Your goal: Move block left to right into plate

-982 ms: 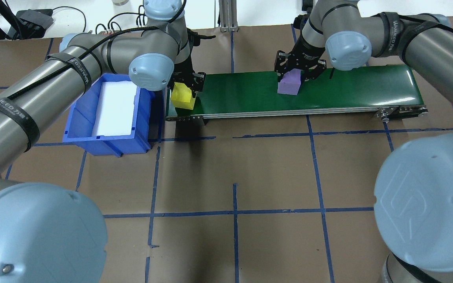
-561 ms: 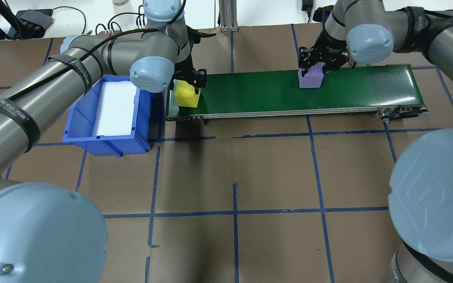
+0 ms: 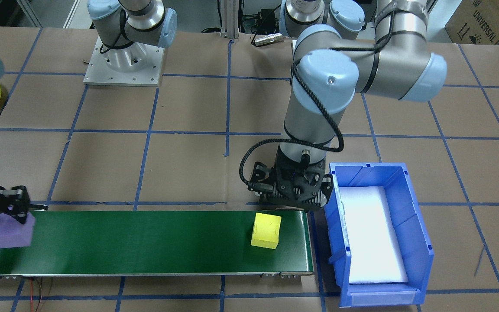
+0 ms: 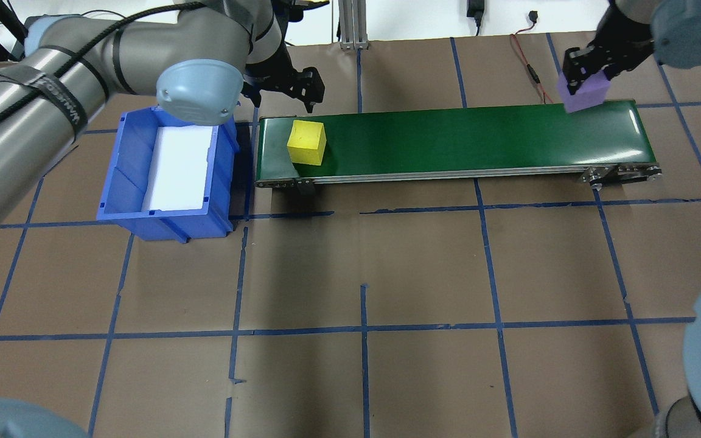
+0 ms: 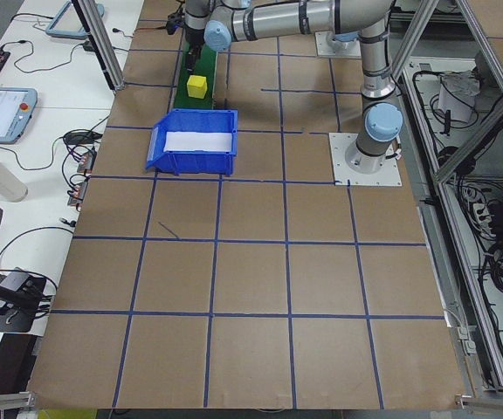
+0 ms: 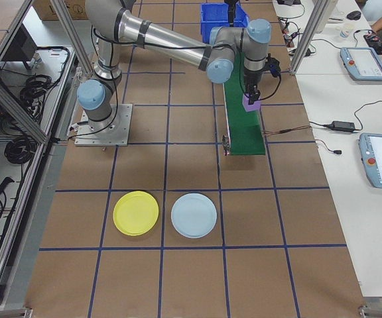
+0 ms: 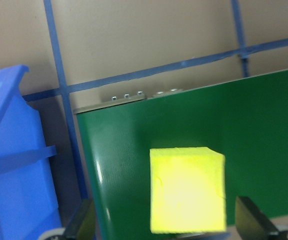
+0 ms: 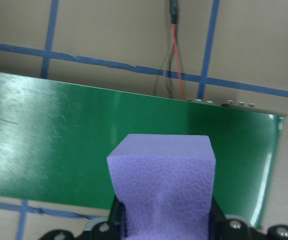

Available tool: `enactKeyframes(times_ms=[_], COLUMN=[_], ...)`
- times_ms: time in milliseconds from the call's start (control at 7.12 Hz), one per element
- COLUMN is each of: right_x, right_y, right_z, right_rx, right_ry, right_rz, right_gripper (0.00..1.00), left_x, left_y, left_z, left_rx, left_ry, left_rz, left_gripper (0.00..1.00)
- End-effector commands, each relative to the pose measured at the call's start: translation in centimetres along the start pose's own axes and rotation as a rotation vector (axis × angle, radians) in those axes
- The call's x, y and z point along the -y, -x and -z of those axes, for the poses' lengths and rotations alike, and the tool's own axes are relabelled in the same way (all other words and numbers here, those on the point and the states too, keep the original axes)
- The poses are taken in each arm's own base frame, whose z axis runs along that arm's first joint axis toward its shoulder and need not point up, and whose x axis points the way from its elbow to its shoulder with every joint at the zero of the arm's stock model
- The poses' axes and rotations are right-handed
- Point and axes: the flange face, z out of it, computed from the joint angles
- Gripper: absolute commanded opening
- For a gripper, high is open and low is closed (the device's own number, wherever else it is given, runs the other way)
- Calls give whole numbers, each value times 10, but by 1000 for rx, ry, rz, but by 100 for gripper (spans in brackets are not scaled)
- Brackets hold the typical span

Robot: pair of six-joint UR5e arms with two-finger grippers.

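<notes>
A: Right gripper (image 4: 591, 68) clamped on the purple block (image 4: 584, 93), squeezed in at the waist in the wrist view; held above the far right end of the green conveyor belt (image 4: 448, 141), tilted, clear of the surface.

B: And at the other end?

A: Yellow block (image 4: 306, 142) resting alone on the belt near its left end, just beside the blue bin (image 4: 123, 171). Left gripper (image 4: 286, 83) raised beyond the belt's far edge, fingers spread, touching nothing; fingertips visible either side of the yellow block in the left wrist view.

B: Position of the plate?

A: Yellow plate (image 6: 136, 212) flat on the brown paper of the table (image 4: 362, 274), well apart from the belt, off its right end toward the robot's side. Beside it, not touching, a pale blue plate (image 6: 193, 215). Both bare.

B: Bin contents?

A: White foam liner (image 3: 373, 234) covering the floor of the bin.
</notes>
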Motion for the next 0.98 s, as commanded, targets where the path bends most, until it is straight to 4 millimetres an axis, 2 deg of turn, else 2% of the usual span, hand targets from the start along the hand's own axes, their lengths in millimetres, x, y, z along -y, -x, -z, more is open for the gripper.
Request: enactKeyframes(times_ms=[0,140,281,421,561,702,842], right_x=[-72,-108,-149,-182,-201,-217,-237], right_y=[-127,-176,-217,-244,-260,-273,-295], right_z=[5,-5,-21,-40,-51,-61,-77], right_rx=[-33,-23,0,27,30,47,47], right_ry=[51,76,100,117,120,130,131], right_rz=[93,124,113,91,82,86,63], right_gripper=[34,36,37,38,40,46,51], left_x=[-36,-61,-73,-76,-89,-102,-120], left_y=[3,8,23,36,36,38,46], left_z=[86,109,126,121,122,117,110], left_rx=[-7,4,4,7,11,13,95], left_ry=[-4,48,43,61,69,104,164], left_rz=[3,10,35,60,58,62,56], left_gripper=[100,100,100,100,100,100,100])
